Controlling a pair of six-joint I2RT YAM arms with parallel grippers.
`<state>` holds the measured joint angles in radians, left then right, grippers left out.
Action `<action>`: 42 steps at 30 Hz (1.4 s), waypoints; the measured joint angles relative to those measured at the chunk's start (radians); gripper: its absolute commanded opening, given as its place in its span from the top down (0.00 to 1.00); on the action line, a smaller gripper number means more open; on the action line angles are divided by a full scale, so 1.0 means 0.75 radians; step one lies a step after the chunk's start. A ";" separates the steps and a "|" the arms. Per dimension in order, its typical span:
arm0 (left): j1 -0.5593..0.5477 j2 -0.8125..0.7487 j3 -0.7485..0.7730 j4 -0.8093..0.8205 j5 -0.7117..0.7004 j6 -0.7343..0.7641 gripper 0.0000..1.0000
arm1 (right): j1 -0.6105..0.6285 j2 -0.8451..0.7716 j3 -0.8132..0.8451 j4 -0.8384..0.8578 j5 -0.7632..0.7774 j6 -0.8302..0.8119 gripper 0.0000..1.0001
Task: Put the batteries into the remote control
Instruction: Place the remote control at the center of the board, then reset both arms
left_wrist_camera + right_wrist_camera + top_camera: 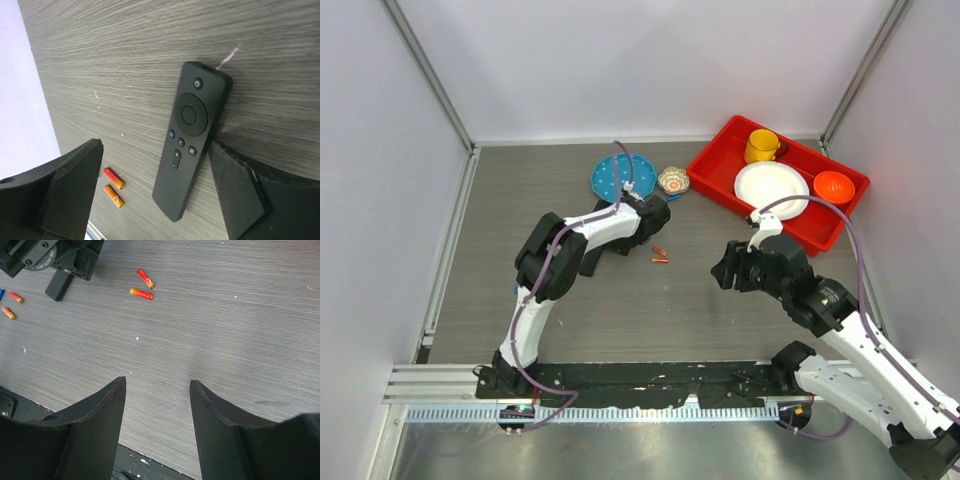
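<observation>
From above, the left gripper sits low over the table, with two small orange sticks just on its near side. The right gripper hangs over bare table well to the right, near the red tray. In the left wrist view the remote control lies flat with its buttons up, between the left gripper's wide-apart fingers, one of them right at its edge; I think nothing is loaded yet, as its back faces down and no dark batteries show in any view. In the right wrist view the right gripper's fingers are spread apart with nothing between them
</observation>
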<state>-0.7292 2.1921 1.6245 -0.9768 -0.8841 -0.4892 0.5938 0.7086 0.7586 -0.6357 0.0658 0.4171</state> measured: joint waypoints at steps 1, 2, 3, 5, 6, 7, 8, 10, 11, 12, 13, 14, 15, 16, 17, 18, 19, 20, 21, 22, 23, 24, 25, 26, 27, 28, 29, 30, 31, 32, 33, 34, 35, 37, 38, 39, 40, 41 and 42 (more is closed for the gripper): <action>-0.004 -0.004 -0.001 0.003 0.011 -0.001 0.07 | 0.000 -0.003 0.000 -0.002 0.001 0.000 0.41; -0.009 -0.010 -0.003 0.009 0.024 -0.001 0.06 | -0.001 -0.004 0.000 -0.003 0.002 0.000 0.41; -0.013 -0.017 -0.008 0.016 0.036 -0.002 0.04 | -0.001 -0.005 0.000 -0.003 0.002 0.000 0.41; -0.021 -0.030 -0.017 0.028 0.057 -0.002 0.04 | -0.001 -0.006 0.000 -0.004 0.003 0.000 0.41; -0.024 -0.035 -0.021 0.033 0.065 -0.001 0.03 | 0.000 -0.006 0.000 -0.006 0.004 0.000 0.41; -0.027 -0.040 -0.026 0.038 0.073 -0.002 0.03 | 0.000 -0.006 0.000 -0.009 0.005 0.000 0.41; -0.030 -0.043 -0.029 0.042 0.077 -0.001 0.02 | -0.001 -0.009 0.000 -0.014 0.005 0.000 0.41; -0.033 -0.045 -0.031 0.046 0.083 -0.001 0.02 | 0.000 -0.015 0.000 -0.021 0.005 0.000 0.41; -0.034 -0.047 -0.034 0.049 0.087 -0.001 0.02 | 0.000 -0.018 0.000 -0.024 0.006 0.000 0.41; -0.035 -0.047 -0.034 0.050 0.088 -0.001 0.02 | -0.001 -0.020 0.000 -0.026 0.006 0.000 0.41; -0.036 -0.049 -0.035 0.050 0.091 -0.001 0.02 | 0.000 -0.022 0.001 -0.028 0.006 0.000 0.41; -0.037 -0.051 -0.035 0.050 0.096 -0.002 0.02 | 0.000 -0.023 0.001 -0.031 0.006 0.000 0.41; -0.038 -0.055 -0.035 0.051 0.103 -0.002 0.01 | 0.000 -0.023 0.001 -0.034 0.007 0.000 0.41; -0.040 -0.063 -0.038 0.053 0.122 -0.005 0.01 | 0.000 -0.023 0.001 -0.037 0.008 0.000 0.41; -0.041 -0.074 -0.044 0.061 0.139 -0.007 0.01 | -0.001 -0.023 0.001 -0.039 0.009 0.000 0.41; -0.042 -0.095 -0.066 0.080 0.163 -0.012 0.00 | 0.000 -0.023 0.001 -0.042 0.011 0.000 0.41; -0.041 -0.129 -0.097 0.096 0.193 -0.015 0.00 | 0.000 -0.023 0.001 -0.045 0.013 0.000 0.41; -0.038 -0.179 -0.143 0.119 0.228 -0.021 0.00 | 0.000 -0.023 0.001 -0.049 0.016 -0.001 0.41; -0.034 -0.235 -0.187 0.140 0.257 -0.027 0.00 | 0.000 -0.023 0.002 -0.053 0.019 -0.001 0.41; -0.025 -0.323 -0.248 0.168 0.314 -0.035 0.00 | 0.000 -0.025 0.002 -0.055 0.021 -0.001 0.41; -0.012 -0.431 -0.318 0.208 0.376 -0.041 0.00 | -0.001 -0.027 0.002 -0.057 0.024 -0.001 0.41; 0.011 -0.553 -0.388 0.254 0.435 -0.048 0.00 | 0.000 -0.030 0.002 -0.057 0.024 0.000 0.41; 0.048 -0.678 -0.447 0.297 0.497 -0.062 0.00 | -0.001 -0.032 0.002 -0.055 0.025 0.000 0.41; 0.093 -0.803 -0.507 0.360 0.565 -0.074 0.00 | -0.001 -0.032 0.002 -0.053 0.024 0.000 0.41; 0.149 -0.925 -0.573 0.435 0.629 -0.089 0.00 | 0.000 -0.031 0.002 -0.051 0.024 0.001 0.41; 0.196 -1.014 -0.622 0.487 0.673 -0.106 0.00 | -0.001 -0.031 0.002 -0.050 0.023 0.002 0.41; 0.249 -1.112 -0.679 0.546 0.729 -0.123 0.00 | -0.001 -0.031 0.000 -0.046 0.022 0.005 0.41; 0.305 -1.186 -0.730 0.597 0.772 -0.148 0.00 | -0.001 -0.031 -0.002 -0.040 0.019 0.006 0.41; 0.344 -1.236 -0.772 0.631 0.809 -0.164 0.00 | 0.000 -0.030 -0.005 -0.031 0.015 0.009 0.41; 0.369 -1.265 -0.806 0.659 0.839 -0.181 0.00 | -0.001 -0.028 -0.009 -0.020 0.010 0.012 0.42; 0.384 -1.275 -0.837 0.685 0.873 -0.198 0.00 | 0.000 -0.028 -0.015 -0.011 0.004 0.015 0.42; 0.391 -1.273 -0.867 0.703 0.910 -0.213 0.00 | 0.000 -0.025 -0.024 -0.001 -0.002 0.018 0.42; 0.396 -1.268 -0.893 0.721 0.942 -0.222 0.00 | -0.001 -0.023 -0.028 0.003 -0.006 0.022 0.42; 0.407 -1.268 -0.963 0.748 1.003 -0.257 0.00 | -0.001 -0.009 -0.044 0.023 -0.013 0.032 0.42; 0.409 -1.272 -0.991 0.754 1.023 -0.278 0.00 | 0.000 -0.002 -0.049 0.030 -0.016 0.035 0.42; 0.413 -1.281 -1.015 0.767 1.042 -0.295 0.00 | -0.001 0.007 -0.054 0.036 -0.017 0.037 0.42; 0.415 -1.298 -1.037 0.777 1.056 -0.320 0.00 | 0.000 0.017 -0.057 0.042 -0.020 0.040 0.42; 0.418 -1.323 -1.056 0.787 1.068 -0.343 0.00 | -0.001 0.026 -0.060 0.049 -0.021 0.041 0.42; 0.419 -1.352 -1.071 0.799 1.077 -0.366 0.00 | 0.000 0.036 -0.061 0.054 -0.020 0.042 0.42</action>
<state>-0.4152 1.1778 0.8211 -0.3775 -0.0765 -0.7639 0.5938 0.7357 0.7132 -0.5953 0.0505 0.4484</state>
